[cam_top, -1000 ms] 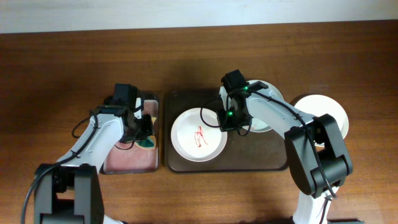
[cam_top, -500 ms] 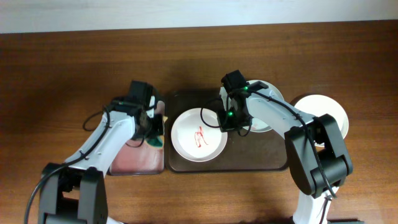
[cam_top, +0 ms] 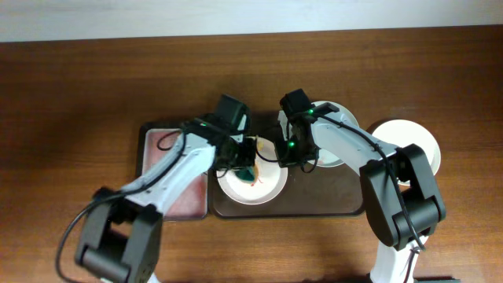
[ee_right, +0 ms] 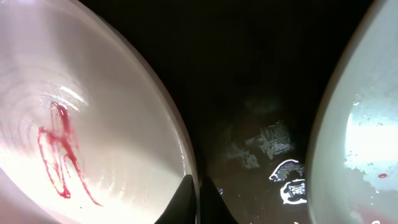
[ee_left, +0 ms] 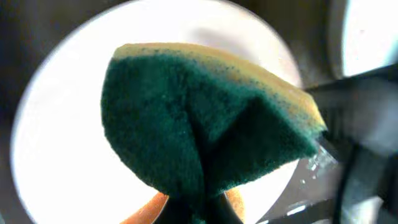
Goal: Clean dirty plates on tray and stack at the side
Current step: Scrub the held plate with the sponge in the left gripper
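Note:
A white plate [cam_top: 266, 187] with red squiggles lies on the left half of the dark brown tray [cam_top: 330, 198]. My left gripper [cam_top: 250, 163] is shut on a green and yellow sponge [ee_left: 205, 118] and holds it over this plate [ee_left: 56, 137]. My right gripper [cam_top: 288, 155] is shut on the plate's right rim [ee_right: 189, 158]; the red squiggle [ee_right: 59, 152] shows inside. A second plate [cam_top: 343, 118] lies on the tray's right half, mostly under my right arm, and shows in the right wrist view [ee_right: 354, 124]. A third white plate [cam_top: 413, 141] lies on the table to the right of the tray.
A smaller black-rimmed pinkish tray [cam_top: 169, 169] lies left of the brown tray, under my left arm. The wooden table [cam_top: 78, 94] runs all around. A pale wall edge lies along the far side.
My left gripper has moved right with the sponge, from the pinkish tray to above the squiggled plate. The right arm has not moved.

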